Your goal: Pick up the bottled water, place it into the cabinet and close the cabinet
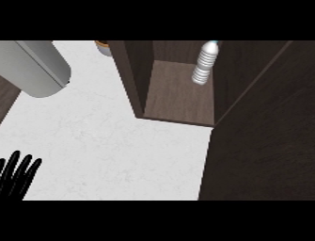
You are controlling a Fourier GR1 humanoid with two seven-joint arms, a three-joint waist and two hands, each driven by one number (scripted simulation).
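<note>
Clear ribbed plastic water bottle (205,63) stands upright inside dark wood cabinet (180,96), far right, door open (swung near-right). Black left hand (11,179) relaxed, fingers straight, near-left corner of white marble counter (104,141).

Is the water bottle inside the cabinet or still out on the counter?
Inside. The water bottle stands upright on the cabinet floor near the back, and the cabinet door is still open.

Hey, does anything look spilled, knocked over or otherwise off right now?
Nothing spilled or toppled. The bottled water stands upright inside the cabinet, whose door is open. The left hand rests open at the lower left.
</note>
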